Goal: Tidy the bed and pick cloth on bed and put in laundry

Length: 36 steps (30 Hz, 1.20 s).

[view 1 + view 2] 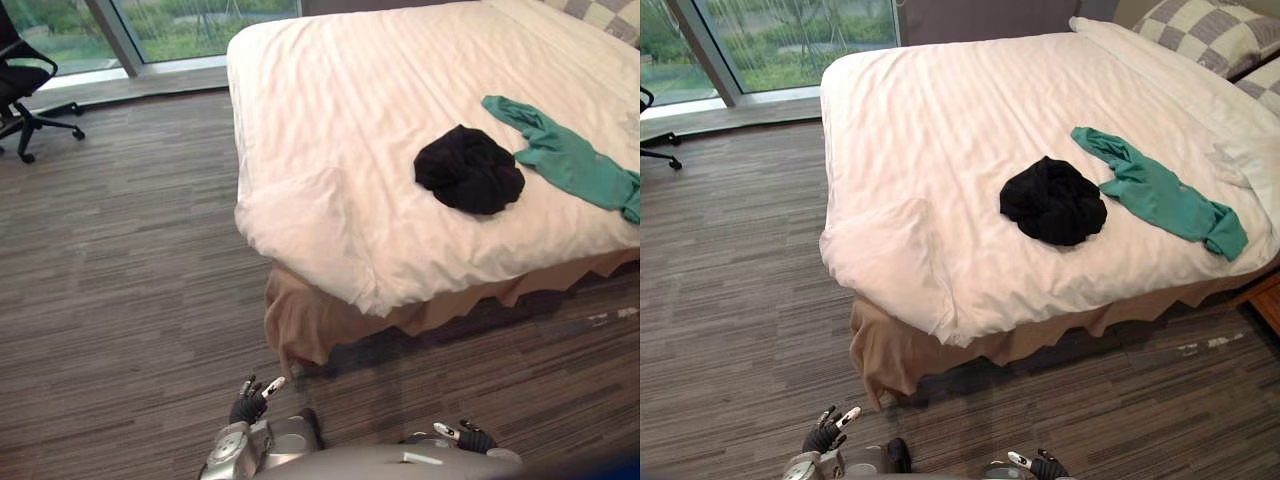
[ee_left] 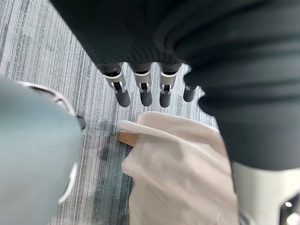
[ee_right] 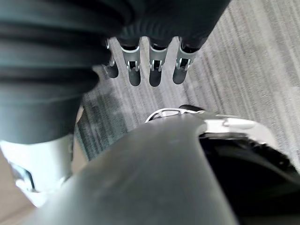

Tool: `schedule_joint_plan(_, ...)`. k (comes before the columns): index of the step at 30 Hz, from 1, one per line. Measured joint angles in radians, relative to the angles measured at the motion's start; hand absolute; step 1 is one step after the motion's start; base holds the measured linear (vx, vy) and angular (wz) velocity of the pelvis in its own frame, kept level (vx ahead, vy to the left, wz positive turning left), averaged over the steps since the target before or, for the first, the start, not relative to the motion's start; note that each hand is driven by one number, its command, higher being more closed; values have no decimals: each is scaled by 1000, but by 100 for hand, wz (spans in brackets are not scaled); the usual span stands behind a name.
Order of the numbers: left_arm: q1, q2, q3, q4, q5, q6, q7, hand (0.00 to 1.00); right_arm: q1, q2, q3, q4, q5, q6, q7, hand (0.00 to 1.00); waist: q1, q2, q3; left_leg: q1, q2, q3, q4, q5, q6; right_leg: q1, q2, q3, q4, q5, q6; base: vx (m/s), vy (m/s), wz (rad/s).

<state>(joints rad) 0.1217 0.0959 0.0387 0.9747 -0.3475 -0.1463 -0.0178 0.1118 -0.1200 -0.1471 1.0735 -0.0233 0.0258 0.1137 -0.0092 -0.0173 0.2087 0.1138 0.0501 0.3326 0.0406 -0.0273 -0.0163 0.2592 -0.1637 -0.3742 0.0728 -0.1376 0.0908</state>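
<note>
**Both cloths on the bed, both hands down low and empty**

Far left there's a black office chair (image 1: 22, 80) on the striped floor (image 1: 120, 280) by the window (image 1: 200, 25).

The left hand (image 1: 248, 405) hangs low over the floor, near the bed's near left corner and apart from it. Its fingers (image 2: 123, 96) are straight and relaxed with nothing in them. Its wrist view looks past them at the tan bed skirt (image 1: 310, 325).

The bed (image 1: 330, 120) has a white duvet, a bit rumpled at that near left corner.

The black cloth (image 1: 470, 170) sits on the duvet toward the near edge, right of the bed's middle. It's bunched into a roundish heap, so it has no real long axis.

The right hand (image 1: 472, 438) is also down low in front of the bed. Its fingers (image 3: 134, 75) are straight and hold nothing.

The green cloth (image 1: 570, 160) lies just right of the black one, close to touching it. It's stretched out long, on a diagonal. Its far end points toward the middle of the bed and its near end reaches the bed's right side, close to the near edge.

Checkered pillows (image 1: 1210, 30) are at the far right.
</note>
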Motion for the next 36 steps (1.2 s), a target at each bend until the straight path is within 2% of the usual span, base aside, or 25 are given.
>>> schedule_joint_plan(1, -2, -1, -6, 0, 18, 25, -11, 0, 0, -1, 0, -2, 2, 0, -2, 0, -4, 6, -4, 24, -10, -12, -47, 23, -3, 8, -1, 0, 2, 1, 2, 52, -6, 21)
schedule_joint_plan(4, -6, 5, -26, 1, 24, 53, -20, 0, 2, 1, 0, -2, 22, 2, -10, 0, -6, 10, -6, 60, -14, -23, -137, 75, -10, 6, 3, -5, 11, 4, 24, 16, -52, 18)
schedule_joint_plan(8, -21, 8, -42, 27, 1, 73, -6, 0, 1, 4, 1, -2, 22, 3, -19, 0, -10, 10, -6, 62, -11, -44, -141, 88, -16, 10, 9, -26, 31, 0, 29, -32, -65, 14)
schedule_joint_plan(11, -22, 16, -53, 30, -90, 86, 44, 0, 0, 4, 3, -2, 22, 5, -26, 0, -11, 6, -4, 60, -19, -67, -146, 92, -13, 9, -1, -36, 47, -34, 37, -76, -36, 10)
schedule_joint_plan(13, -22, 19, -51, 43, -192, 91, 98, 0, -1, 11, 4, 3, 42, 13, -33, 0, -10, 0, 0, 55, -38, -79, -147, 103, -5, 12, -16, -59, 52, -80, 18, -127, -43, 17)
schedule_joint_plan(17, -11, 7, -19, 70, -313, 75, 156, 0, 0, 8, 3, 5, 60, 27, -34, 0, -8, -3, 0, 38, -47, -117, -147, 116, 3, 15, -22, -100, 62, -97, 24, -100, 14, 35)
schedule_joint_plan(24, 43, -15, 106, 65, -461, -63, 258, 0, -3, 17, -15, 27, 80, 48, -33, 0, 7, -28, -10, -2, -73, -182, -147, 122, 16, 29, -36, -168, 34, -81, 39, 8, 19, 33)
schedule_joint_plan(25, 45, -15, 142, 52, -473, -79, 275, 0, -5, 20, -20, 28, 86, 55, -31, 0, 20, -29, -10, -10, -78, -186, -147, 122, 19, 27, -38, -175, 27, -72, 37, 69, 19, 23)
schedule_joint_plan(27, 46, -15, 170, -23, -501, -118, 309, 0, -13, 21, -23, 31, 92, 71, -24, 0, 27, -37, -13, -19, -94, -207, -147, 127, 27, 37, -40, -197, 12, -62, 43, 97, 9, 33)
schedule_joint_plan(30, 33, -16, 207, -128, -523, -196, 315, 0, -44, 21, -35, 36, 98, 86, -7, 0, 29, -34, -11, -20, -113, -233, -147, 127, 28, 58, -49, -224, 2, -55, 45, 56, 6, 27)
schedule_joint_plan(31, 16, -15, 243, -178, -537, -243, 318, 0, -64, 20, -39, 36, 98, 90, -1, 0, 32, -29, -8, -20, -118, -238, -147, 124, 32, 64, -50, -231, -4, -53, 42, 53, 10, 19)
schedule_joint_plan(32, 12, -14, 257, -202, -536, -265, 324, 0, -71, 20, -39, 36, 99, 93, 1, 0, 35, -27, -7, -20, -120, -240, -147, 124, 33, 64, -50, -231, -5, -52, 41, 38, -1, 14)
schedule_joint_plan(33, -17, -4, 292, -261, -532, -316, 333, 0, -91, 20, -40, 30, 102, 101, 4, 0, 45, -22, -4, -20, -121, -247, -147, 119, 36, 67, -51, -234, -6, -51, 38, 25, -10, 8)
schedule_joint_plan(36, -65, 20, 323, -358, -508, -394, 343, 0, -108, 20, -40, 25, 126, 120, 8, 0, 54, -19, -3, -19, -123, -263, -147, 109, 38, 78, -47, -242, -6, -48, 26, 28, -28, 14)
